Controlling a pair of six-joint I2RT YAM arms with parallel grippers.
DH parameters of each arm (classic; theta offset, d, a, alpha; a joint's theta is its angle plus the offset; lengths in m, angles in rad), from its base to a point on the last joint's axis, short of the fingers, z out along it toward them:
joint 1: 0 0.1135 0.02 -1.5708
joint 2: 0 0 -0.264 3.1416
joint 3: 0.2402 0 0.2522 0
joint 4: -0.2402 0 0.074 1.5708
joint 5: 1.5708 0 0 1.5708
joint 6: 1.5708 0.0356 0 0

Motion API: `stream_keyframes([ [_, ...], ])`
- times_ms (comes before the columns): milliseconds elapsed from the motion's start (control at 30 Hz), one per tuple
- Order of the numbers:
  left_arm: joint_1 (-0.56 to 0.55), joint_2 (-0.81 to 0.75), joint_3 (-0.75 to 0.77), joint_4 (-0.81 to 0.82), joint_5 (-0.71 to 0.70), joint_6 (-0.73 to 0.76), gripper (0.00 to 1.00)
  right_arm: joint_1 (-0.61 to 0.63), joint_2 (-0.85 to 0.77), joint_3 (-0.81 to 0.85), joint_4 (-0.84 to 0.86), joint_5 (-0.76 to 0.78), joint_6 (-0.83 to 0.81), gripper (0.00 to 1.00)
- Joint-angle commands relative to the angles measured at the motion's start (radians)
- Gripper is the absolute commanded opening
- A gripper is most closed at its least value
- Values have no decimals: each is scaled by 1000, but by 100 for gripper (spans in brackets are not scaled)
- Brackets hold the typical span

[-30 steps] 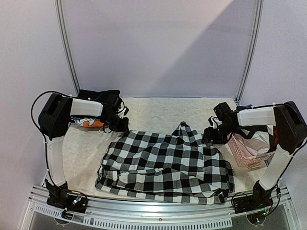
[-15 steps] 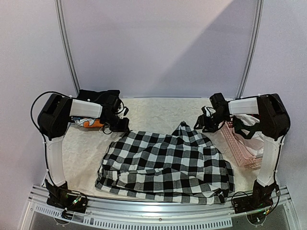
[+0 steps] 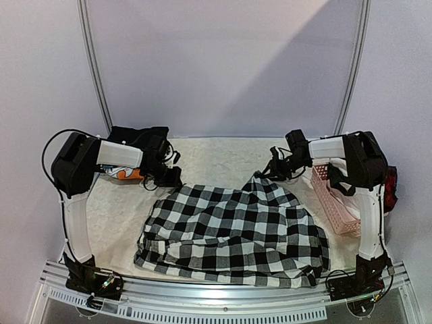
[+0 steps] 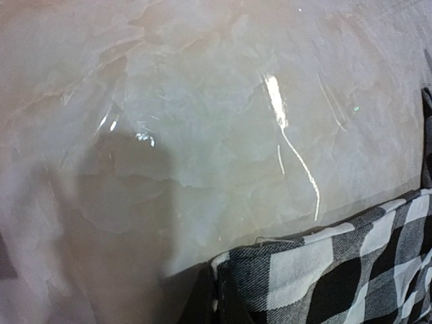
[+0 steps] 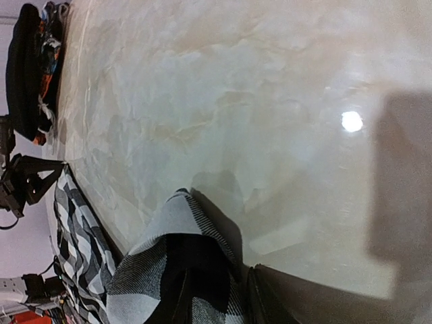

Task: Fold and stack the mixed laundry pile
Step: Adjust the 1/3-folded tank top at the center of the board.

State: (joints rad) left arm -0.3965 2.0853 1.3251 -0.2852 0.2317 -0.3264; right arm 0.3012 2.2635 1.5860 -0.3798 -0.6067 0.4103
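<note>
The black-and-white checked garment (image 3: 233,233) lies spread over the middle of the table, with one corner drawn up into a peak at its far edge. My left gripper (image 3: 169,179) is at its far left corner, and in the left wrist view it (image 4: 221,300) is shut on that corner of the checked cloth (image 4: 324,270). My right gripper (image 3: 270,172) is at the peak. In the right wrist view its fingers (image 5: 219,307) straddle the raised fold of checked cloth (image 5: 155,263) and are closing on it from both sides. More of the laundry pile, a black garment (image 3: 138,138) with an orange piece (image 3: 125,174), sits at the far left.
A pink perforated basket (image 3: 334,202) stands at the right edge, under the right arm. The pale crinkled table cover (image 3: 223,155) is bare between the two grippers. A metal rail runs along the near edge, and metal posts rise at both far corners.
My right arm has swung left from the basket to the garment's raised peak and its jaws are closing in on it. The left gripper has stayed at its corner.
</note>
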Motion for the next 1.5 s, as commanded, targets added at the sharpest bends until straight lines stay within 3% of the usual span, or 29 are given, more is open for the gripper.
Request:
stream_keyframes([
  [0,-2,-29,-36,-17,15,-9,0,28,69,24,-18,-66,-19,17],
  [100,-3,-41,-45,-11,16,-14,0,28,53,25,-18,-56,-18,1],
  [133,-6,-48,-48,-10,16,-17,0,29,41,25,-24,-46,-20,0],
  [400,-29,-175,-106,-16,-3,-28,0,28,-170,-1,-103,119,-45,0],
  [700,-52,-368,-188,-19,-39,-34,0,63,-483,-141,-108,252,-48,0],
  [967,-71,-455,-267,27,-60,-52,0,286,-708,-308,-73,762,16,0],
  [1133,-80,-481,-315,46,-79,-60,0,452,-684,-390,-46,842,72,1],
  [1233,-82,-487,-343,56,-88,-63,0,532,-658,-434,-8,754,91,5],
  [1367,-85,-481,-383,84,-90,-72,0,593,-583,-437,-17,479,50,29],
  [1467,-87,-468,-409,108,-91,-77,0,597,-577,-441,-35,426,33,41],
])
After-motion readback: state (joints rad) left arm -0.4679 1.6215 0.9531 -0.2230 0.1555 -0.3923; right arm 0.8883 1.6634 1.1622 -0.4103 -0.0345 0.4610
